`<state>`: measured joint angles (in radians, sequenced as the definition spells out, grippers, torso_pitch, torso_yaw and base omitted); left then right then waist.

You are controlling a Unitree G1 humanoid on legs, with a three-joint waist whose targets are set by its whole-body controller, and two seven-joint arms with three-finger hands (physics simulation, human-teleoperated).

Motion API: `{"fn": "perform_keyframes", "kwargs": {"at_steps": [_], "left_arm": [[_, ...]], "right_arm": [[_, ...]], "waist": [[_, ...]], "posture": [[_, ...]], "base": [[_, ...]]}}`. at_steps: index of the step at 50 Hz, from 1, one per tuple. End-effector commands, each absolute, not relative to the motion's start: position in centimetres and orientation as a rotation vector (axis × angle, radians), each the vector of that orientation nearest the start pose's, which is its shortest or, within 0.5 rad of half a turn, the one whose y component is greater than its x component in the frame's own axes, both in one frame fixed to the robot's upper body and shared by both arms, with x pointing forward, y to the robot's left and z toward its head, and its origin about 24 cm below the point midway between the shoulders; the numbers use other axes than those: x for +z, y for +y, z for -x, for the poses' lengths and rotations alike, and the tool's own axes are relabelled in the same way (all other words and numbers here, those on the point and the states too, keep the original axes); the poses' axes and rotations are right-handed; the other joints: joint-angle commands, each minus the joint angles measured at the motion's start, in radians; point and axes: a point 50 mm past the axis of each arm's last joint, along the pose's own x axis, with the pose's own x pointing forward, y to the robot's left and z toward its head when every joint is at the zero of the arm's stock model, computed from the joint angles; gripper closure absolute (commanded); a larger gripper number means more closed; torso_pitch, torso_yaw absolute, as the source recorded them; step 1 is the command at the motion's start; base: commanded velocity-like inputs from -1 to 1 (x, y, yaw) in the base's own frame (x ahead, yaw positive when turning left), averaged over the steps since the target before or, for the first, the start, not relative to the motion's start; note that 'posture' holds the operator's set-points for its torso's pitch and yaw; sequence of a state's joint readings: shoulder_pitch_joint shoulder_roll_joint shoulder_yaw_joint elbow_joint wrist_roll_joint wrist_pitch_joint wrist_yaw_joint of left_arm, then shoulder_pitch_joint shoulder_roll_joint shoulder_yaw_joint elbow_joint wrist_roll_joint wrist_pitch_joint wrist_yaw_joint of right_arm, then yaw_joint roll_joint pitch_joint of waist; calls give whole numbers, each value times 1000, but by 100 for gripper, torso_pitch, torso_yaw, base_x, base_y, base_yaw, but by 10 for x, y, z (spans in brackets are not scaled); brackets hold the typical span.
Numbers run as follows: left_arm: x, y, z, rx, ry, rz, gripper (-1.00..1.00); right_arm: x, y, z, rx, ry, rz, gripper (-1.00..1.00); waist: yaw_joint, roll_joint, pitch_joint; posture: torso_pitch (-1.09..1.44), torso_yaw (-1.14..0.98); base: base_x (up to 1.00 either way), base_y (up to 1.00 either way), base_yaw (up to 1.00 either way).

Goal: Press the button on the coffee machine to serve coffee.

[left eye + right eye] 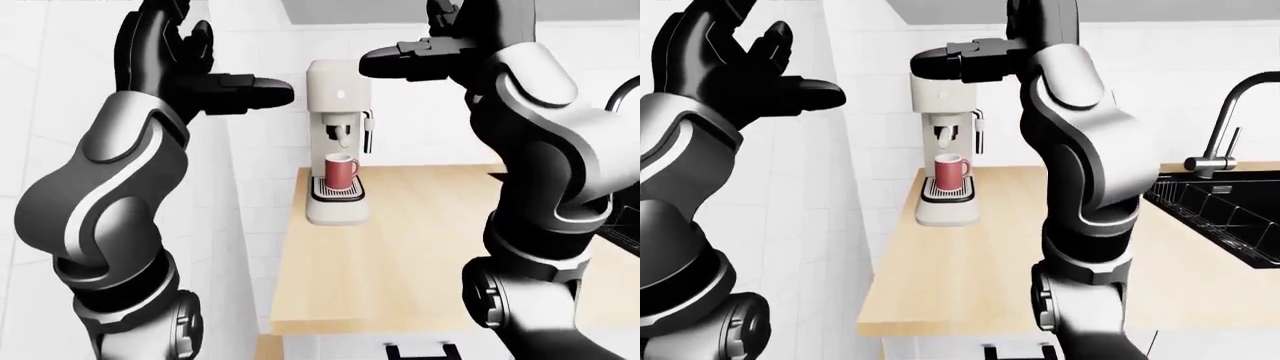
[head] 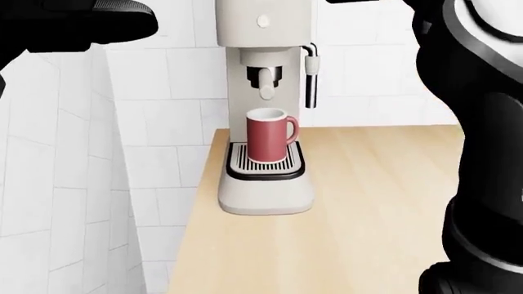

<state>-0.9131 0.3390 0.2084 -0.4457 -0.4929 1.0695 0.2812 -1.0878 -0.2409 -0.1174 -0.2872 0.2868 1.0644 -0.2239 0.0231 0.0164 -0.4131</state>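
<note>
Both forearms are raised close to the cameras and fill the sides of the eye views. The left hand [image 1: 185,64] is seen at upper left of the left-eye view with its fingers spread wide and one finger extended toward the view's right; nothing is held or touched by it. The right hand [image 1: 975,56] is shown at the top of the right-eye view, one finger stretched toward the view's left above the coffee machine [image 2: 263,104]; how far its other fingers are parted cannot be told, and contact with the machine cannot be confirmed.

Only dark edges of the arms are given by the head view, but the machine is shown there most plainly: a cream body with a small round button [image 2: 263,21] near its top, a spout below, and a steam wand [image 2: 311,76] at its right side. A red mug [image 2: 268,135] is seen upright on the drip tray [image 2: 263,165], directly beneath the spout.

The machine is placed at the left end of a light wooden counter [image 2: 384,202], against a white tiled wall [image 2: 164,98]. A black sink [image 1: 1230,217] and a chrome faucet [image 1: 1225,127] are revealed most fully by the right-eye view, at its right edge.
</note>
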Motion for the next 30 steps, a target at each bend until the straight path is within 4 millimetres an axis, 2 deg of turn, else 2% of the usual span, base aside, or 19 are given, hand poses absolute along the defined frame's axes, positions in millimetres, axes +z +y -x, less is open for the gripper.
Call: {"fn": "perform_keyframes", "kwargs": {"at_steps": [1,3,7,16,30], "left_arm": [[323,160,-290,-30,-344,42,-100],[323,161,-290,-26,-345,46,-100],[323,161,-290,-28,-343,48,-100],[325,162,-289,-25,-345,54,-100],[325,163,-289,-20,-344,55,-100]], "right_arm": [[347,-124,-309,51,-359,12,-100],[352,-119,-309,85,-363,-38,-100],[353,-116,-311,65,-353,12,-100],[342,-95,-307,135,-323,31,-100],[321,-84,-299,177,-302,62,-100]], "waist": [[0,2,1],[0,3,1],[0,3,1],[-1,7,-1],[2,10,-3]], "posture": [[-75,0],[-75,0],[-75,0],[-75,0],[-75,0]], "base": [[0,0,0],[0,0,0],[0,0,0],[0,0,0],[0,0,0]]}}
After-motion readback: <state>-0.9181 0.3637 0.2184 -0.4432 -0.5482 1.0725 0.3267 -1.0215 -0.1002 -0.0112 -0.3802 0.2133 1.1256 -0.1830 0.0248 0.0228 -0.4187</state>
